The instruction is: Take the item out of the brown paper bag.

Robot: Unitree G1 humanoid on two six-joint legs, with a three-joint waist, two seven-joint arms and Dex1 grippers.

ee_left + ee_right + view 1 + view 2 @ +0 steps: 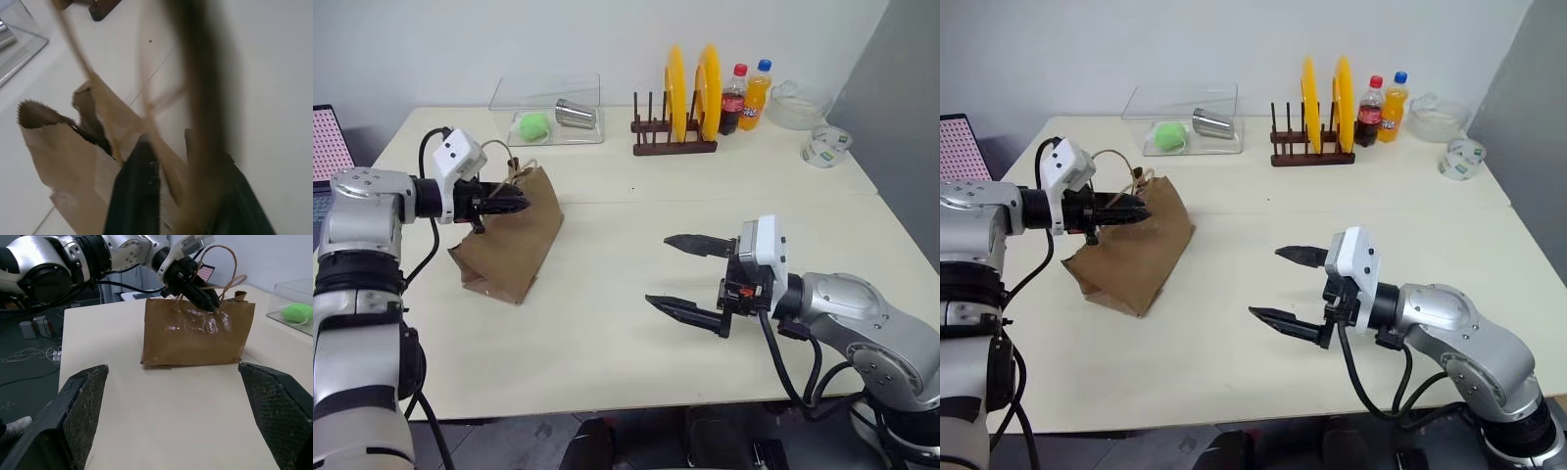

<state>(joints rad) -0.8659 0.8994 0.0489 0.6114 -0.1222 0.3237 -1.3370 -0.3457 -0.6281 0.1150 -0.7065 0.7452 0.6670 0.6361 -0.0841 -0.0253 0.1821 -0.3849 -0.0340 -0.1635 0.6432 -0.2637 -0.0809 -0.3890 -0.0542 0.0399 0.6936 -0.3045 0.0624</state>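
Brown paper bag (509,240) at left claw (514,204)

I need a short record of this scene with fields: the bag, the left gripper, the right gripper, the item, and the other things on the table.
bag: creased brown paper bag with beige cord handles, standing on the cream table, mouth up
left gripper: left gripper at the bag's top edge by the handles; grip unclear
right gripper: right gripper open, holding nothing, apart from the bag
item: cannot tell; bag's inside hidden
other things: clear box with green ball and steel cup; rack with yellow plates
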